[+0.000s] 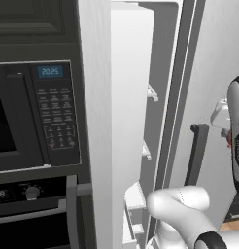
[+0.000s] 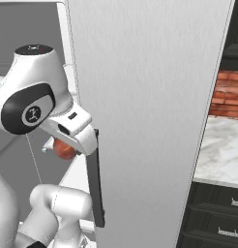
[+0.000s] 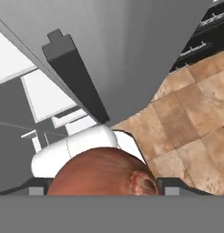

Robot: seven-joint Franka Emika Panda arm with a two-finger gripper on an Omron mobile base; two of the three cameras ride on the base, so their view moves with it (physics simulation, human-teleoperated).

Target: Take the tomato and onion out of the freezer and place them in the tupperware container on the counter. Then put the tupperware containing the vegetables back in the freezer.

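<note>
My gripper (image 3: 102,191) is shut on the onion (image 3: 104,173), an orange-brown streaked ball that sits between the two fingertips (image 3: 37,191). From the right base view the onion (image 2: 63,149) hangs under the hand, in the air just left of the freezer door's dark handle (image 2: 95,184). The freezer door (image 2: 150,97) stands open, a tall light-grey panel. In the left base view the freezer's white inner shelves (image 1: 149,92) show past the door edge, and the hand is at the right border (image 1: 227,131). A strip of the marble counter (image 2: 222,145) lies beyond the door. The tomato and the tupperware container are out of view.
A black built-in oven with a keypad (image 1: 53,112) stands left of the freezer. A red brick wall (image 2: 230,94) backs the counter, with dark drawers (image 2: 217,218) beneath. Tan floor tiles (image 3: 191,113) lie below the hand. The door handle (image 3: 75,77) is close to the hand.
</note>
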